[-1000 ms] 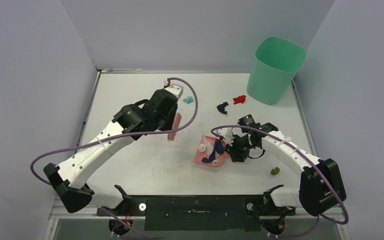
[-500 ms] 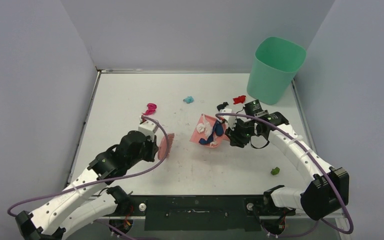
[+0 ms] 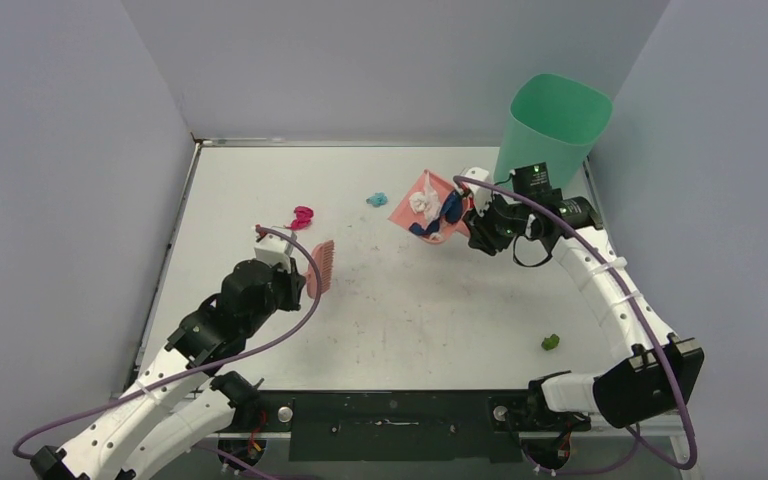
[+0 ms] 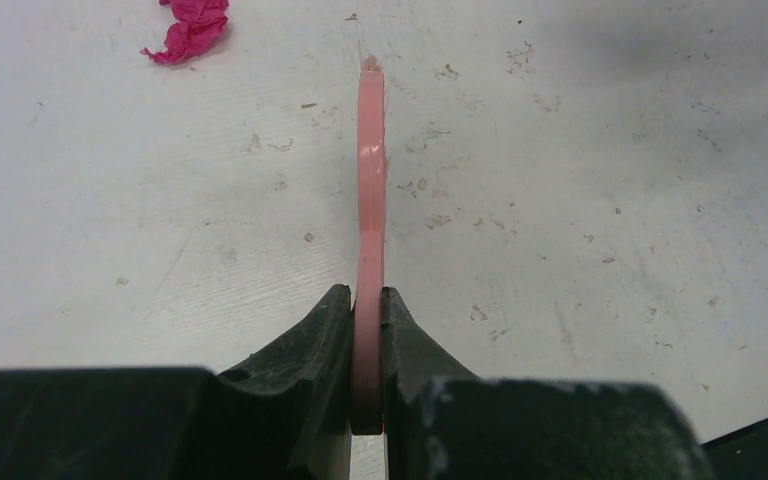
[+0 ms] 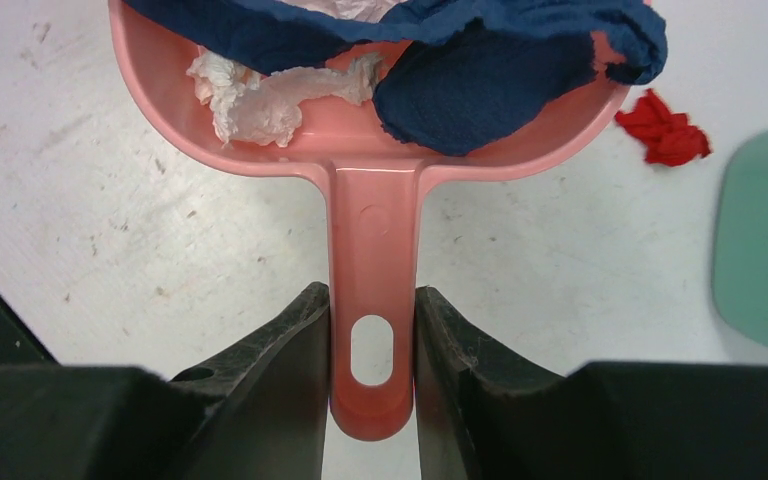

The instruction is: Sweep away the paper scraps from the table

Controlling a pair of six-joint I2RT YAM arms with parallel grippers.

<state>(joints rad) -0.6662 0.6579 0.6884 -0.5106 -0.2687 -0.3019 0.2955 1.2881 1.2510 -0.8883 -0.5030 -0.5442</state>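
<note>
My right hand [image 5: 370, 308] is clamped on the pink dustpan [image 5: 373, 225], short of the one green bin [image 3: 550, 135] at 1 o'clock. If I tip early, its load spills back onto the tabletop [image 3: 440, 300]. My left hand [image 4: 366, 305] pinches the one brush [image 4: 371, 170].

In the pan are what look like two white scraps and two dark blue scraps [image 5: 500, 85]. Five lie loose: magenta scrap [image 3: 302, 216] at 10, light blue scrap [image 3: 377, 199] at 12, green scrap [image 3: 551, 342] at 4, red scrap [image 5: 663, 128] near the bin, and black scrap hidden under the raised pan.

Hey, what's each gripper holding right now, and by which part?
The left gripper pinches the pink brush by its handle. The right gripper clamps the pink dustpan by its handle, around the hanging hole.
</note>
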